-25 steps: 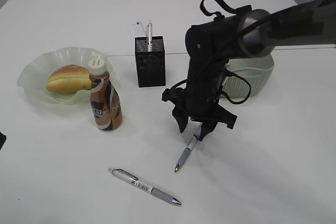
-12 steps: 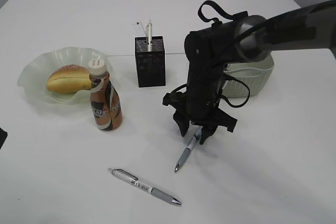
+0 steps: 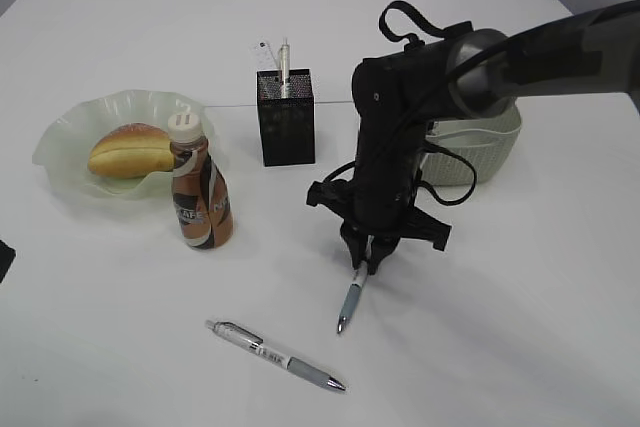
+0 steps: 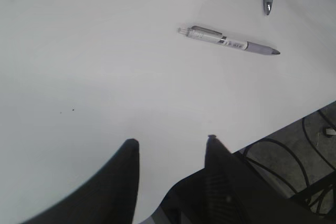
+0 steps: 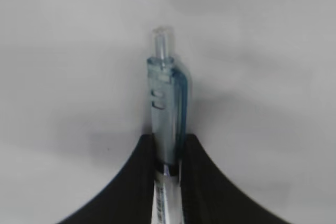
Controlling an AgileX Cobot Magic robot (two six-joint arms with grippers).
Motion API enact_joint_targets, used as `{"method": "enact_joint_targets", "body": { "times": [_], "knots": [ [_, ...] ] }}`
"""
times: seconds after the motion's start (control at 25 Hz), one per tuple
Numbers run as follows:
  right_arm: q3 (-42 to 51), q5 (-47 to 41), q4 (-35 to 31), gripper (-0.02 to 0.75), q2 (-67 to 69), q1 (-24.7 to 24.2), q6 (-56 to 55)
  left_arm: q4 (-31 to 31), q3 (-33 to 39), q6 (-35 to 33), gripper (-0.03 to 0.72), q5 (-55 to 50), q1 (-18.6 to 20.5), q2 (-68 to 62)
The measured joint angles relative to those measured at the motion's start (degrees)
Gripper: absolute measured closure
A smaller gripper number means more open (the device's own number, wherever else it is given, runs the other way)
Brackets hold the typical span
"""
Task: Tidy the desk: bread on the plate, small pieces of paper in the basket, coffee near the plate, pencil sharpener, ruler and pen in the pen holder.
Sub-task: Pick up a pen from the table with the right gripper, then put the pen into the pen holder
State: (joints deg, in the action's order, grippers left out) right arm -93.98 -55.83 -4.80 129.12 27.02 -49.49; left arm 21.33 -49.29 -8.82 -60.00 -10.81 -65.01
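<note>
The left gripper (image 4: 170, 148) idles with jaws apart over the table's (image 3: 120, 347) near edge, holding nothing. A grey pen (image 3: 275, 355) lies there untouched. Mid-table, the right gripper (image 3: 368, 259) has just pinched its jaws shut on the blue pen (image 3: 351, 301); the pen holder (image 3: 286, 117) trip looks next

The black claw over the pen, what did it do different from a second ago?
The right gripper came down a little and squeezed its fingers shut on the blue pen, which still lies on the desk. Before, the fingers stood apart around it. The other pen, the coffee, the bread on the plate and the pen holder stayed put.
</note>
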Motion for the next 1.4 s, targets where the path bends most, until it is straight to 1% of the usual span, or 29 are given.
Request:
{"method": "enact_joint_targets", "body": {
  "times": [0.16,0.36,0.44,0.64,0.76,0.84,0.88,1.0,1.12,1.24,1.32,1.36,1.4],
  "knots": [
    [-0.6,0.2,-2.0,0.663,-0.1,0.0,6.7,0.0,0.0,0.0,0.381,0.1,0.0,0.0],
    [-0.7,1.7,-2.9,0.665,-3.7,0.0,15.1,0.0,0.0,0.0,0.381,0.2,0.0,0.0],
    [-0.7,3.3,-2.9,0.666,-5.4,0.0,18.8,0.0,0.0,0.0,0.381,0.2,0.0,0.0],
    [-0.7,9.4,-3.5,0.666,-11.1,-0.3,34.3,0.0,0.0,0.0,0.381,-0.3,0.0,0.0],
    [-0.7,14.1,-8.4,0.666,-13.6,-1.7,40.9,0.0,0.0,0.0,0.381,-0.7,0.0,0.0],
    [-0.8,17.2,-14.3,0.666,-14.1,-3.6,48.3,0.0,0.0,0.0,0.381,-1.1,0.0,0.0],
    [-0.8,18.3,-18.4,0.666,-14.2,-4.6,52.1,0.0,0.0,0.0,0.381,-1.5,0.0,0.0],
    [-0.8,21.4,-33.4,0.666,-14.2,-7.6,68.2,0.0,0.0,0.0,0.381,-2.0,0.0,0.0],
    [-0.8,23.5,-52.0,0.666,-13.6,-10.3,89.4,0.0,0.0,0.0,0.381,-2.2,0.0,0.0],
    [-0.8,24.7,-73.9,0.666,-11.3,-12.4,108.1,0.0,0.0,0.0,0.381,-2.2,0.0,0.0],
    [-0.8,25.3,-85.8,0.666,-9.8,-13.3,118.1,0.0,0.0,0.0,0.381,-2.2,0.0,0.0],
    [-0.8,25.3,-90.6,0.666,-8.9,-13.5,123.0,0.0,0.0,0.0,0.381,-2.3,0.0,0.0],
    [-0.9,25.3,-93.2,0.666,-8.2,-13.7,127.1,0.0,0.0,0.0,0.381,-2.3,0.0,0.0]
  ]
}}
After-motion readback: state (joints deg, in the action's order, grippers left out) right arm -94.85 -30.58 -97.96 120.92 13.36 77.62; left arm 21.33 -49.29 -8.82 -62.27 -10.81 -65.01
